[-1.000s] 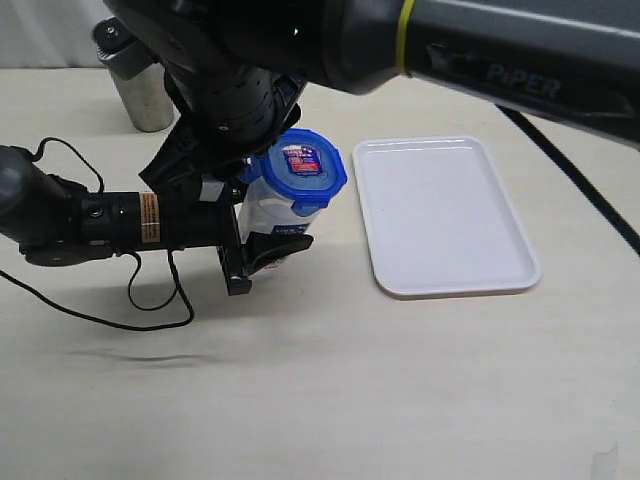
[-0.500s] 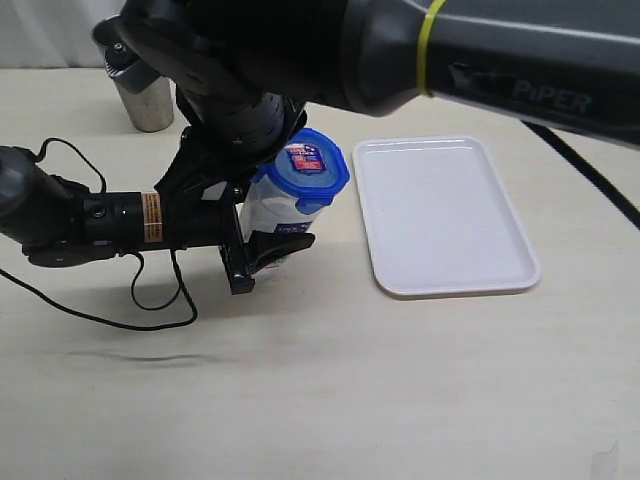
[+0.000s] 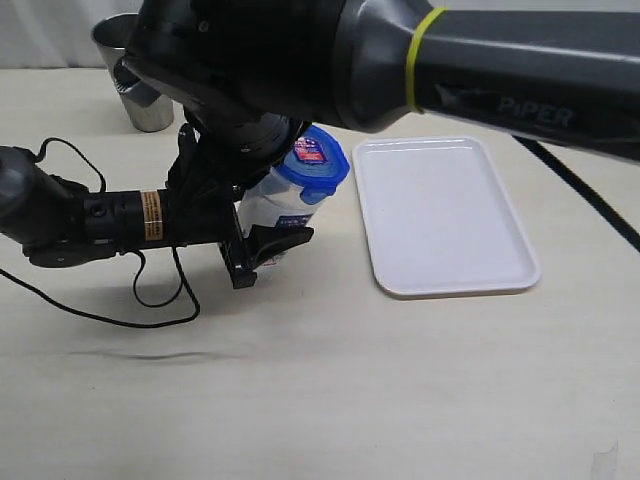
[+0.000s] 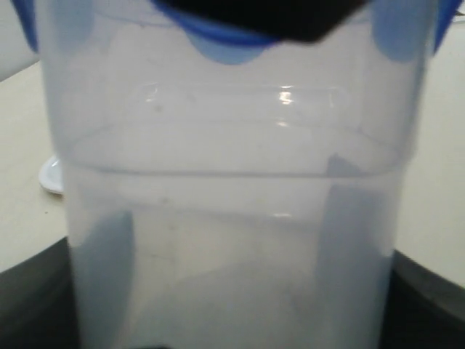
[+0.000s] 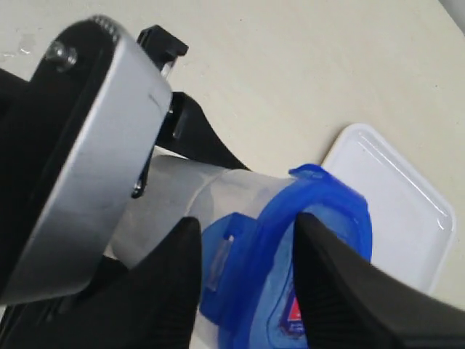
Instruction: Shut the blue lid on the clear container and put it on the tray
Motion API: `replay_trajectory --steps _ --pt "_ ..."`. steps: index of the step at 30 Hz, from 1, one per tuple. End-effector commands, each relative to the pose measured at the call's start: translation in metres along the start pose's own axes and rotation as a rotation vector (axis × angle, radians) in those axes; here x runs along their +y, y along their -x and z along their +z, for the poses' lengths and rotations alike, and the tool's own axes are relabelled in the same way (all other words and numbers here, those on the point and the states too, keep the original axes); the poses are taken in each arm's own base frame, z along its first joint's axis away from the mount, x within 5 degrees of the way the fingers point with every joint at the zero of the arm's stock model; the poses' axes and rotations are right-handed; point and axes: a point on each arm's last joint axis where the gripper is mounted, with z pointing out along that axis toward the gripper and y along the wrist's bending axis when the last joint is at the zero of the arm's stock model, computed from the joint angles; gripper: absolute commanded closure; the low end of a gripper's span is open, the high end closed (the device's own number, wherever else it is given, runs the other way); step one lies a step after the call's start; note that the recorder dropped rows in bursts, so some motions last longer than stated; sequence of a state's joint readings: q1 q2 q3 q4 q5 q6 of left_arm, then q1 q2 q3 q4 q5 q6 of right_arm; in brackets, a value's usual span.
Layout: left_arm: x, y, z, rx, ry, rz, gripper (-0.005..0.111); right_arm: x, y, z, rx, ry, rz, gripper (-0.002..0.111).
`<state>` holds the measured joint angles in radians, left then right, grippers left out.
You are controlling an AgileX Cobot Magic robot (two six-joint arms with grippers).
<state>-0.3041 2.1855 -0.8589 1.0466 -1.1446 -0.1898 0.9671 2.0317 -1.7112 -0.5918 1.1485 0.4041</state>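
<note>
The left arm (image 3: pixel 100 215) lay low and level over the bench (image 3: pixel 350 400), reaching in from the left with its cable (image 3: pixel 150 300) looped beneath. The left jaws were clamped on the lower part of the container (image 3: pixel 268 208), one on each side. In the left wrist view the container's (image 4: pixel 232 218) clear wall filled the picture, with dark jaws at both lower corners.

The right arm (image 3: pixel 480 60) swept in from the upper right, big and dark, its wrist bent down over the container's top. The right jaws stood partly spread astride the rim of the lid (image 5: pixel 320 211), one outside by a flap, the other on the lid's top. Whether they squeezed it, I could not tell.

The lid (image 3: pixel 312 165) sat on the container, tipped a little. The container was just left of the tray (image 3: pixel 440 215), not on it.

The right arm hid the container's far side and part of the metal cup (image 3: pixel 140 100) behind. The container's base was lost behind the left jaws, and whether the flaps were snapped down could not be made out.
</note>
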Motion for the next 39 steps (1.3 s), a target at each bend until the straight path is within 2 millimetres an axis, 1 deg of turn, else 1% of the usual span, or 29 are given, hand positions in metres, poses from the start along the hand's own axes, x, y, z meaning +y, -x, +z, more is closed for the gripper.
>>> replay_trajectory --steps 1,4,8,13,18,23,24,25,27,28,29,31,32,33,34,35,36,38,39 --pt "-0.001 0.010 -0.001 -0.080 -0.023 0.046 0.107 0.023 -0.022 0.041 0.218 0.044 -0.062 0.072" --pt "-0.001 0.010 -0.001 -0.080 -0.022 0.046 0.107 0.019 -0.020 0.033 0.198 0.049 -0.071 0.072" --pt "-0.001 0.010 -0.001 -0.080 -0.020 0.045 0.107 0.006 -0.017 0.010 0.144 0.057 -0.047 0.072" --pt "-0.001 0.010 -0.001 -0.080 -0.020 0.045 0.107 -0.014 -0.016 -0.027 0.065 0.099 -0.019 0.071" --pt "-0.001 0.010 -0.001 -0.080 -0.022 0.046 0.107 -0.038 -0.019 -0.069 -0.044 0.119 0.025 0.071" --pt "-0.001 0.010 -0.001 -0.080 -0.022 0.046 0.107 -0.058 -0.024 -0.102 -0.143 0.131 0.054 0.071" --pt "-0.001 0.010 -0.001 -0.080 -0.022 0.046 0.107 -0.066 -0.028 -0.116 -0.183 0.136 0.065 0.072" --pt "-0.001 0.010 -0.001 -0.080 -0.022 0.046 0.107 -0.071 -0.030 -0.125 -0.223 0.143 0.075 0.072" --pt "-0.001 0.010 -0.001 -0.080 -0.022 0.046 0.107 -0.079 -0.033 -0.139 -0.300 0.156 0.092 0.075" --pt "-0.001 0.010 -0.001 -0.080 -0.020 0.048 0.107 -0.083 -0.035 -0.146 -0.350 0.166 0.099 0.079" --pt "-0.001 0.010 -0.001 -0.080 -0.020 0.048 0.107 -0.089 -0.040 -0.159 -0.458 0.178 0.106 0.088" --pt "-0.001 0.010 -0.001 -0.080 -0.020 0.048 0.107 -0.095 -0.048 -0.169 -0.557 0.183 0.105 0.099" --pt "-0.001 0.010 -0.001 -0.080 -0.020 0.048 0.107 -0.097 -0.053 -0.171 -0.585 0.182 0.099 0.103" --pt "-0.001 0.010 -0.001 -0.080 -0.020 0.048 0.107 -0.102 -0.065 -0.179 -0.661 0.177 0.095 0.103" --pt "-0.001 0.010 -0.001 -0.080 -0.020 0.048 0.107 -0.103 -0.071 -0.181 -0.697 0.180 0.095 0.103" --pt "-0.001 0.010 -0.001 -0.080 -0.020 0.048 0.107 -0.107 -0.086 -0.187 -0.758 0.177 0.087 0.103" --pt "-0.001 0.010 -0.001 -0.080 -0.020 0.048 0.107 -0.108 -0.094 -0.188 -0.783 0.175 0.080 0.103" --pt "-0.001 0.010 -0.001 -0.080 -0.020 0.048 0.107 -0.112 -0.116 -0.192 -0.835 0.172 0.069 0.103" --pt "-0.001 0.010 -0.001 -0.080 -0.020 0.048 0.107 -0.115 -0.131 -0.194 -0.846 0.173 0.072 0.103"
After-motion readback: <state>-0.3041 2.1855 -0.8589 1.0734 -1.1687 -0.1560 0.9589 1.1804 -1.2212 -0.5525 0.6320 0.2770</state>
